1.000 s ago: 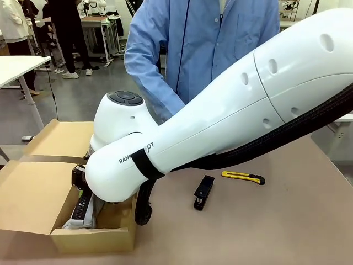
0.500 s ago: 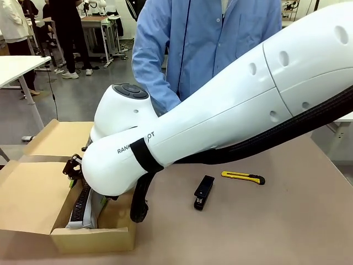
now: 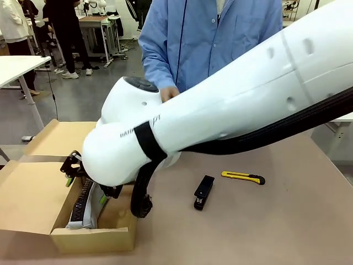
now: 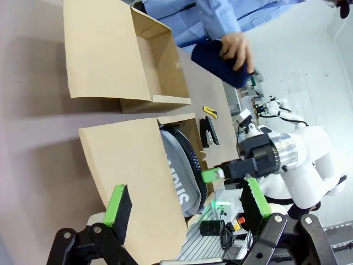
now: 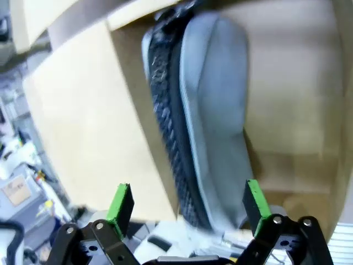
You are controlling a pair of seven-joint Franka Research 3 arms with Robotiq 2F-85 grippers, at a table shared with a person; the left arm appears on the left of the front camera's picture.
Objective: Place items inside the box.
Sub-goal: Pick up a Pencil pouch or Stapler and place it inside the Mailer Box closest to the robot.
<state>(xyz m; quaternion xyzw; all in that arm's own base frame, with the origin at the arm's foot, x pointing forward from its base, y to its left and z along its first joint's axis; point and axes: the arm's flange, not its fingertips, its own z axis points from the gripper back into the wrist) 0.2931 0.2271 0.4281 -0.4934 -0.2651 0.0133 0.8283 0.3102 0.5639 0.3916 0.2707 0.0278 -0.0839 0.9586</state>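
Left gripper (image 4: 187,201): my fingers spread, empty.
Pouch: grey fabric zip pouch (image 5: 215,110), soft, on edge inside the open brown cardboard box (image 3: 94,240).
Right gripper (image 3: 85,189): spread, empty, pointing down over the pouch; arm reaches across.
Stapler: small black stapler (image 3: 203,192) on the table; probably rigid, light; I grip across its narrow sides.

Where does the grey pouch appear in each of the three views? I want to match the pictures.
Front view: grey pouch at lower left, on edge inside the box.
Left wrist view: pouch at lower middle, lettering visible, beside a box flap.
Right wrist view: pouch in the centre, against the box wall.
Shared landmark: the box.
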